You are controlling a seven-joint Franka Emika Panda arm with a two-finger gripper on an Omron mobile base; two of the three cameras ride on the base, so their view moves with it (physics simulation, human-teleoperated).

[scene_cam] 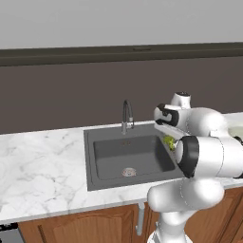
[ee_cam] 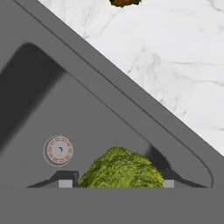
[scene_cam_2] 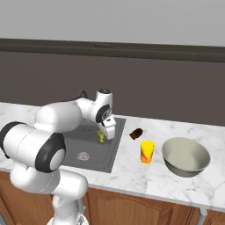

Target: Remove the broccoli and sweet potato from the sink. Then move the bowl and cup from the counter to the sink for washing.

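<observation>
Gripper (scene_cam_2: 102, 137) over the sink (scene_cam_2: 112, 154), jaws pinching the broccoli (ee_cam: 121, 170) above the basin's right side. Sweet potato (scene_cam_2: 136, 133), cup (scene_cam_2: 146, 151) and bowl (scene_cam_2: 185, 157) on the counter (scene_cam_2: 145, 176). No legible writing anywhere.

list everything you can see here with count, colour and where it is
broccoli: 1, yellow-green, between the gripper fingers, over the sink's right side
sweet potato: 1, dark brown, on the counter just right of the sink
cup: 1, bright yellow, upright on the counter between sink and bowl
bowl: 1, grey-green with cream inside, on the counter right of the cup
sink: 1, dark grey, recessed in the counter
drain: 1, round metal, in the sink floor
faucet: 1, chrome, behind the sink
counter: 1, white marble over brown cabinet doors
gripper: 1, dark fingers, closed on the broccoli
</observation>
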